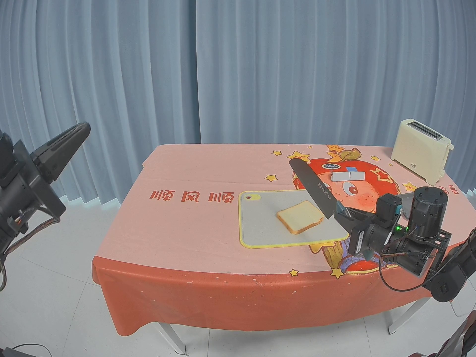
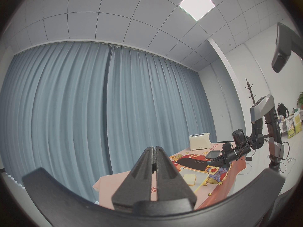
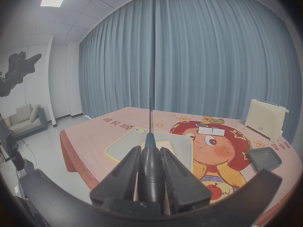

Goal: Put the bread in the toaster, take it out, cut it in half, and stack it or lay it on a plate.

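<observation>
An office-like test room set up as a kitchen corner: grid ceiling [image 2: 94, 19] with panel lights [image 2: 196, 3], blue curtains [image 1: 198, 60] across the top, tiled floor [image 1: 44, 293] lower left, toaster [image 1: 421, 157] on the counter [image 1: 198, 224].

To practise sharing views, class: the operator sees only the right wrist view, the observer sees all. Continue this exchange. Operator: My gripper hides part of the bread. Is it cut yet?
Observer: No. The bread slice lies whole and flat on the cutting board.
Operator: My knife looks edge-on. Where is it?
Observer: The knife in the right gripper is held in the air over the board's right side, clear of the bread.
Operator: Is the left gripper free?
Observer: Yes. The left gripper is shut on nothing, up beyond the left edge of the table.
</observation>
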